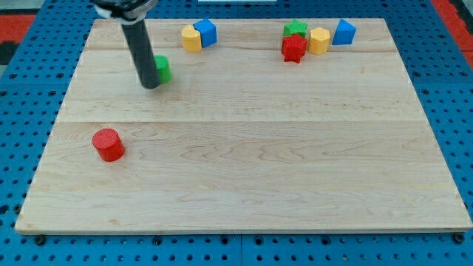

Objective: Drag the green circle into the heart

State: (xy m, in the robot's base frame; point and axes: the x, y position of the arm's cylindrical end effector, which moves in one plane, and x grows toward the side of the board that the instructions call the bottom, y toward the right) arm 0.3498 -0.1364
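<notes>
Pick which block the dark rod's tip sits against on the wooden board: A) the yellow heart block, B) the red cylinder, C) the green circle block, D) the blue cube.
C: my tip sits against the view's left side of the green circle block, partly hiding it.

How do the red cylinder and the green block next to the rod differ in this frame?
The red cylinder stands alone and fully visible toward the view's lower left; the green block sits higher up, partly hidden behind the rod. My tip is right beside the green block, at its left edge, but far from the red cylinder. The colours differ: red against green. Both rest on the wooden board.
</notes>
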